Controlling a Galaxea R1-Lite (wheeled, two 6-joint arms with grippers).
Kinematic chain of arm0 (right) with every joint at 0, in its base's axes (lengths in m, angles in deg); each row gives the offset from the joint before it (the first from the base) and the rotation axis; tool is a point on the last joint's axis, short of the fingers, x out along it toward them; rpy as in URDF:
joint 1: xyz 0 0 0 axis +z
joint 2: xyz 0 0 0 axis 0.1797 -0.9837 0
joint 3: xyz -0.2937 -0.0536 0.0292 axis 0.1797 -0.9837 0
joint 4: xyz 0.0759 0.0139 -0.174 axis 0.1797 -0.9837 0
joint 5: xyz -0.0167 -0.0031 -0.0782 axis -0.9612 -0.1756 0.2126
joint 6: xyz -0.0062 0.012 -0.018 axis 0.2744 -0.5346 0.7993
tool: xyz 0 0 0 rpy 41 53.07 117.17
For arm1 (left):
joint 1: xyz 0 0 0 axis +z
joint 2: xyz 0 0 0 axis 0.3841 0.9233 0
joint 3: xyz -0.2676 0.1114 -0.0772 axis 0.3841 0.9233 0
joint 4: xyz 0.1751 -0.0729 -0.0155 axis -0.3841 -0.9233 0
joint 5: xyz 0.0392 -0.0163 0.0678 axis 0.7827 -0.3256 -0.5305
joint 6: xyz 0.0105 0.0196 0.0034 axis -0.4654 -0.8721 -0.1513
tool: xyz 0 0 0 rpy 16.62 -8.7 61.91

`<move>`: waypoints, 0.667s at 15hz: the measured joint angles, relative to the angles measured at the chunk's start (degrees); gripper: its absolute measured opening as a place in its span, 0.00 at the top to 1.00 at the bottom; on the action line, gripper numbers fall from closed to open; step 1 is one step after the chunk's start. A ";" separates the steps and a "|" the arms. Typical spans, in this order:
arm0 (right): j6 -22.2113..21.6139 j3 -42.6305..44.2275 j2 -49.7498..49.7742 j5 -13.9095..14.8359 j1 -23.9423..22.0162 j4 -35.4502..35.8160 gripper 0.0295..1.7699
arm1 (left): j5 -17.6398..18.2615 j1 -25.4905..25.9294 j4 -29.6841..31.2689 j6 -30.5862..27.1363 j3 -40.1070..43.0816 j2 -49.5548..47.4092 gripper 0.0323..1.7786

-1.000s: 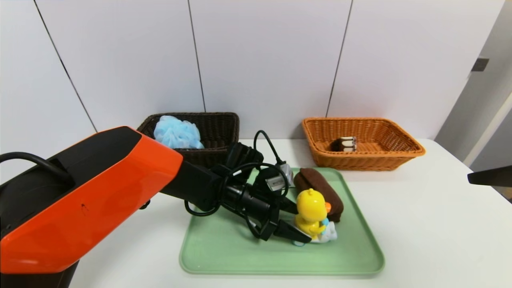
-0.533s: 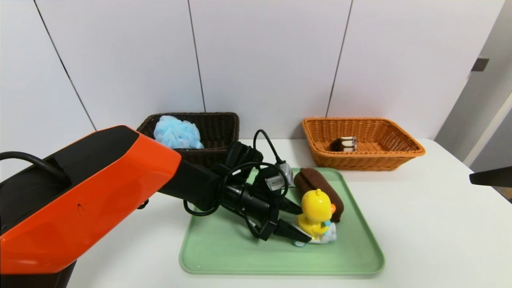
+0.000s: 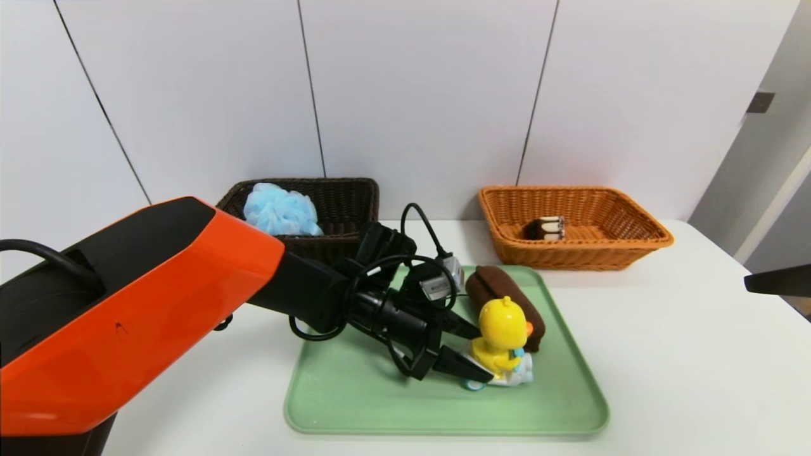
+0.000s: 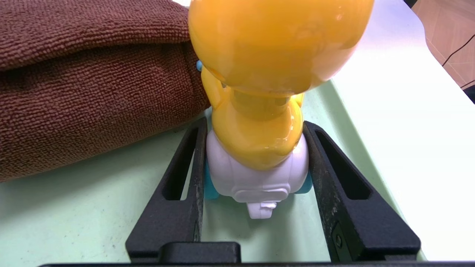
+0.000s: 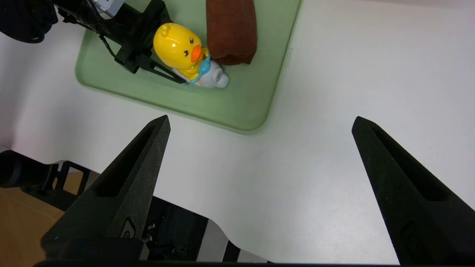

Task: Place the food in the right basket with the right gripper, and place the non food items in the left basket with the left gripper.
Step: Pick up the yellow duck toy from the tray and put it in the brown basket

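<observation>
The left claw (image 4: 256, 163) is clamped on the white base of the yellow duck toy (image 3: 500, 339), one finger flat against each side, as the left wrist view shows plainly. Over the last second the duck has been nudged slightly toward the brown towel (image 3: 507, 301) and now stands straighter; the grip looks settled, so lifting it toward the dark left basket (image 3: 336, 202) is probably next. It still rests on the green tray (image 3: 355, 392) on the counter (image 3: 665, 354). The right claw (image 5: 259, 155) hangs spread wide and idle above bare counter. Whether the duck touches the towel is hard to judge. The duck's wheels are mostly hidden by the fingers.
</observation>
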 joint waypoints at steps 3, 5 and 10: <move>0.02 -0.02 0.07 0.02 0.00 0.00 0.04 | 0.02 0.02 0.00 -0.07 0.20 -0.20 0.53; 0.00 -0.15 0.16 0.00 0.00 0.02 0.04 | 0.02 0.22 0.00 -0.11 0.60 -0.77 0.53; 0.06 -0.17 0.18 -0.09 0.00 0.02 0.04 | 0.07 1.29 0.06 -0.27 1.56 -2.21 0.53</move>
